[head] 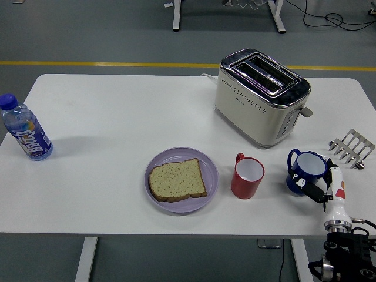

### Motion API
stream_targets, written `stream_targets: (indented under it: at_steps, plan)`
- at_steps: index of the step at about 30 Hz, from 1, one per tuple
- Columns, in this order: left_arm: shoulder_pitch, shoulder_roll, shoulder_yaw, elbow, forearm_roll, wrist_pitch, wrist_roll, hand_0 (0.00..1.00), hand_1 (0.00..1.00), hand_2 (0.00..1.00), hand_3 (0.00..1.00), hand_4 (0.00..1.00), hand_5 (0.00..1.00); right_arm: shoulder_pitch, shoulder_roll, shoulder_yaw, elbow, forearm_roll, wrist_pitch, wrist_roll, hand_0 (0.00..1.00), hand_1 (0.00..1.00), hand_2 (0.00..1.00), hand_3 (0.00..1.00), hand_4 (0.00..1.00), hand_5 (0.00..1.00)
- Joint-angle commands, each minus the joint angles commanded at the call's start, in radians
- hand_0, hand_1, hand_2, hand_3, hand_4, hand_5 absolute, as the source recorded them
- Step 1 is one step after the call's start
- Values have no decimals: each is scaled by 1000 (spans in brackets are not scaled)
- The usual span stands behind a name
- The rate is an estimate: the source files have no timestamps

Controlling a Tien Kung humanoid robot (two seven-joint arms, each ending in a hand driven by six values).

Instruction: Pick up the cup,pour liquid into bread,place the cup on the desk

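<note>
A blue cup (305,169) with a white inside and a handle on its left stands on the white table (117,117) at the right, near the front edge. My right hand (320,189) comes up from the lower right corner. Its black fingers (310,189) curl around the cup's near side, and its white thumb lies against the right side. A slice of bread (177,180) lies on a purple plate (208,167) at the front middle. A red cup (247,177) stands upright between the plate and the blue cup. My left arm is out of view.
A cream toaster (261,97) stands behind the cups. A metal toast rack (351,148) sits at the right edge, just behind my hand. A blue-capped bottle (25,129) stands at the far left.
</note>
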Motion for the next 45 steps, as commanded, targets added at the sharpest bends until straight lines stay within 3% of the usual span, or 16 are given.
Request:
stream_targets:
  at_steps: [45]
  plan:
    - [3,-3,-1,0,-1,-2,2,683,691,697,549,252,998,22,7,-43,-44,9,4,7,549,411,504,507,714,2]
